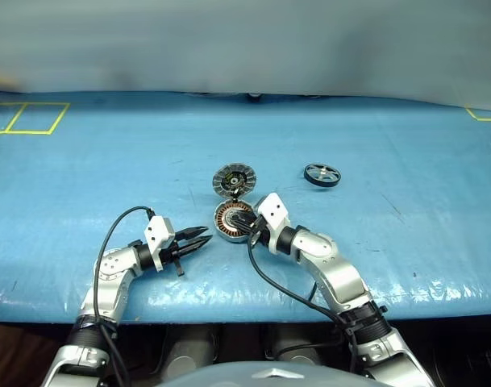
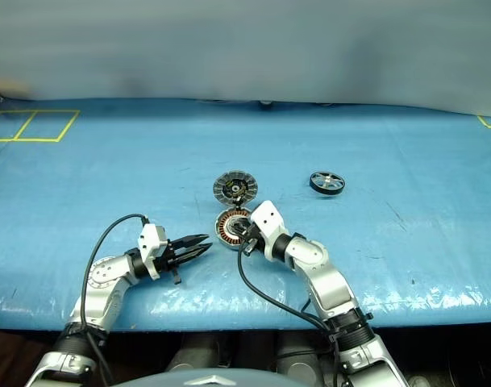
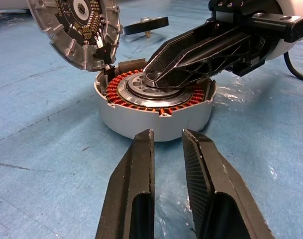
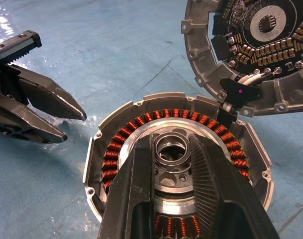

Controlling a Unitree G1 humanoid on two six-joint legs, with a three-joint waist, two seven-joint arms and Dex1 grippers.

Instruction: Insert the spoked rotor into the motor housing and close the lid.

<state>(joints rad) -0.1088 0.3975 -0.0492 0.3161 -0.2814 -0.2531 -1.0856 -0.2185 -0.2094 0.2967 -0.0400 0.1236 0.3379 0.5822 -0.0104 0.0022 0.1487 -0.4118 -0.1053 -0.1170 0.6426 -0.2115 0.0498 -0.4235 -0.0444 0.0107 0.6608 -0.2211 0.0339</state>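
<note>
Right end effector (image 4: 172, 164) reaches in from the near right, its forearm angled toward the far left, and dips slightly into the open motor housing (image 1: 231, 221). Its two black fingers (image 4: 136, 199) sit on either side of the central metal hub with a narrow gap between them; I cannot tell whether they press on it. Left end effector (image 1: 198, 239) is held level just left of the housing, pointing toward it, elbow bent near the worktop's (image 1: 84, 177) edge. Its fingers stand a little apart and grip nothing, tips short of the housing wall. The lid (image 1: 233, 180) tilts up from the housing's far edge, its ribbed, circuit-bearing face showing. The spoked rotor (image 1: 322, 174) rests tilted on its shaft on the blue worktop, well apart, to the far right of the housing.
</note>
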